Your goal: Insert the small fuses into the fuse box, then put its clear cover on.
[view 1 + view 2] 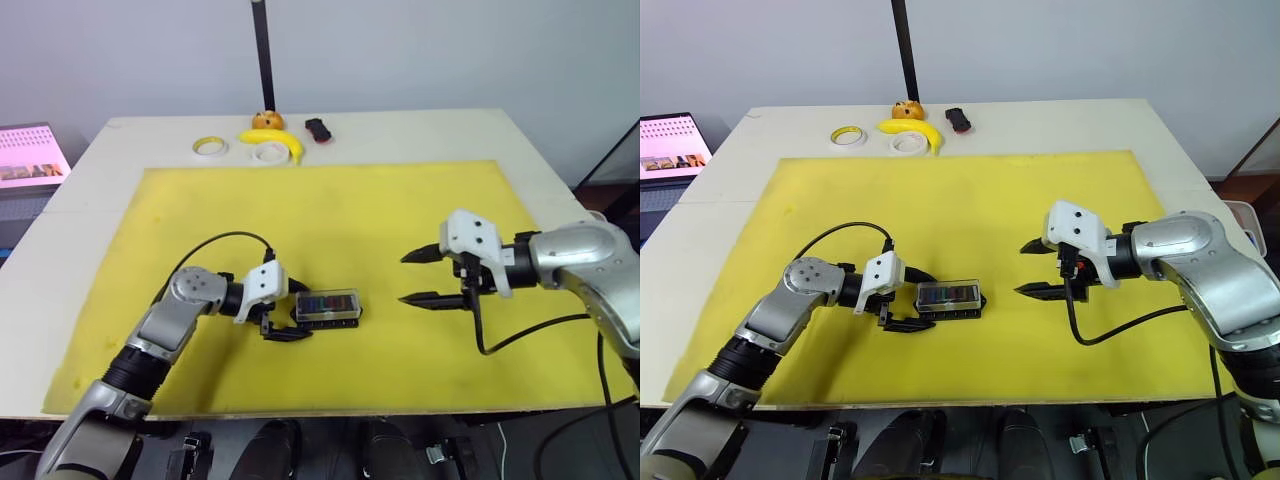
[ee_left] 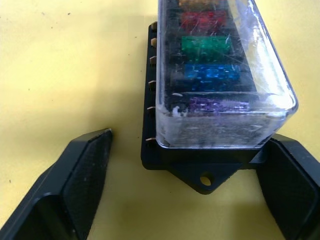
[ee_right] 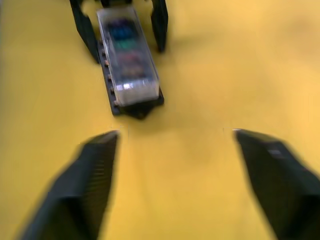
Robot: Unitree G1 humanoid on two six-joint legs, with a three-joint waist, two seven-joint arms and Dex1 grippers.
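Left gripper (image 1: 285, 315): fingers spread, one on each side of the near end of the small black plastic fuse box (image 1: 329, 319), not clamping it. Box lies on the yellow mat (image 1: 330, 220) covering the surface. Transparent rectangular cover (image 2: 225, 75) sits on the box, over the translucent coloured blade fuses (image 2: 207, 47) seated in their slots. Right gripper (image 1: 422, 277): fingers open, empty, just right of the box. Far edge: tape rolls (image 1: 210, 147), yellow banana (image 1: 275, 139).
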